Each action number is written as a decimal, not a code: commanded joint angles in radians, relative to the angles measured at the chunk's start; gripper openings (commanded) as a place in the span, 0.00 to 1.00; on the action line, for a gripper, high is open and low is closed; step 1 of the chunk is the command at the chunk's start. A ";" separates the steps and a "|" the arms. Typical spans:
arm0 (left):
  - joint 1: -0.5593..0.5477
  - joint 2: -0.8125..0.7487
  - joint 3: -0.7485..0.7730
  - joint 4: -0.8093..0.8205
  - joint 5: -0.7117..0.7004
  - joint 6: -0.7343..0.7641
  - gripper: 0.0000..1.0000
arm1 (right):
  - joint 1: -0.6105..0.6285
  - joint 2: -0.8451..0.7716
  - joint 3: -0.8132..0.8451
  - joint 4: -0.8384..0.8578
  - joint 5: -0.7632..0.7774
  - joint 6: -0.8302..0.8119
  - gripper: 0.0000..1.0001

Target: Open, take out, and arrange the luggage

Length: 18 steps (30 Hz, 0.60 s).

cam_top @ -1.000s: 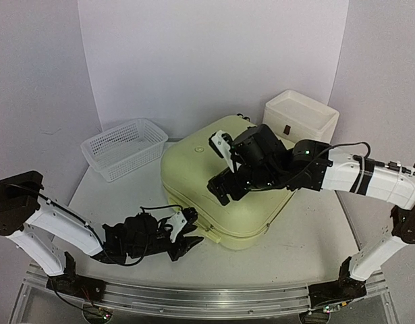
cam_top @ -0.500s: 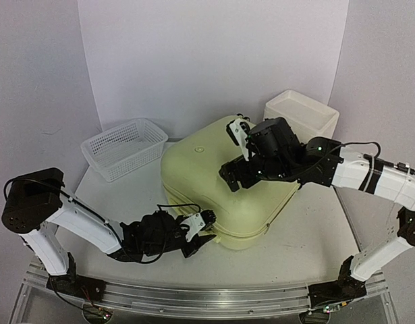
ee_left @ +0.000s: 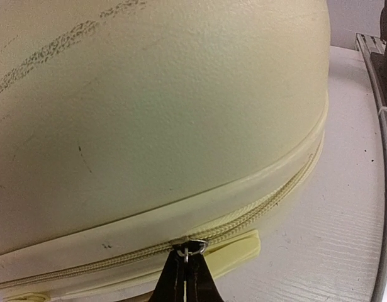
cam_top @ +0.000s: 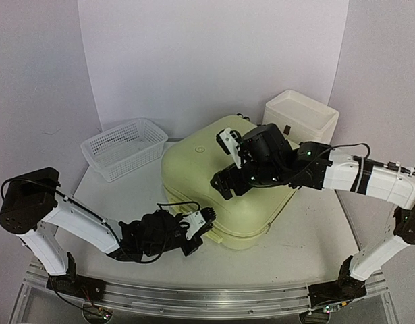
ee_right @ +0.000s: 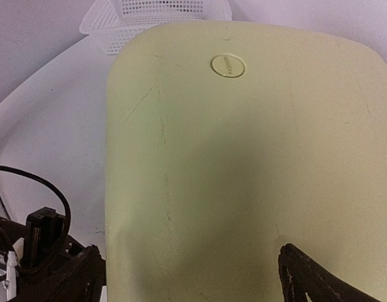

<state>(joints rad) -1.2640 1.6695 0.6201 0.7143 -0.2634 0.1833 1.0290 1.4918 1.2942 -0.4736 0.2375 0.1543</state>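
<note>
The luggage [cam_top: 187,169] is a pale yellow-green hard-shell suitcase lying flat and zipped in the middle of the table. My left gripper [cam_top: 202,221] is low at its near edge, shut on the small metal zipper pull [ee_left: 192,248] in the seam; the black fingertips [ee_left: 178,280] pinch together right under the ring. A cream fabric tab [ee_left: 243,245] sticks out beside the pull. My right gripper [cam_top: 225,164] hovers over the lid [ee_right: 243,157], open wide with nothing between its fingers [ee_right: 300,274]. The round logo badge [ee_right: 228,65] shows on the lid.
A white mesh basket [cam_top: 123,147] stands at the back left, seen too in the right wrist view as the basket [ee_right: 155,12]. A white box [cam_top: 300,115] sits at the back right behind the suitcase. The metal rail [ee_left: 385,157] runs along the table's near edge.
My left gripper came in to the suitcase's near seam and shut on the zipper pull. The right gripper shifted about above the lid, still open.
</note>
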 commanded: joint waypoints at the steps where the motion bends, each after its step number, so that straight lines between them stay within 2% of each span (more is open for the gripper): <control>1: 0.007 -0.096 0.021 -0.050 -0.037 -0.077 0.00 | 0.001 -0.005 -0.009 0.041 -0.114 -0.109 0.97; 6: 0.049 -0.157 -0.001 -0.060 0.019 -0.169 0.00 | 0.002 0.020 -0.009 -0.048 -0.094 -0.145 0.94; 11: 0.119 -0.205 -0.027 -0.075 0.077 -0.267 0.00 | 0.001 0.018 -0.035 -0.065 -0.103 -0.146 0.94; 18: 0.198 -0.252 -0.006 -0.189 0.120 -0.340 0.00 | 0.020 0.072 -0.004 -0.179 -0.003 -0.145 0.94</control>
<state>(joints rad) -1.1133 1.4956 0.5735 0.4980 -0.1108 -0.0860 1.0336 1.5093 1.2854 -0.4892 0.1818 0.0101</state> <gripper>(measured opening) 0.014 0.941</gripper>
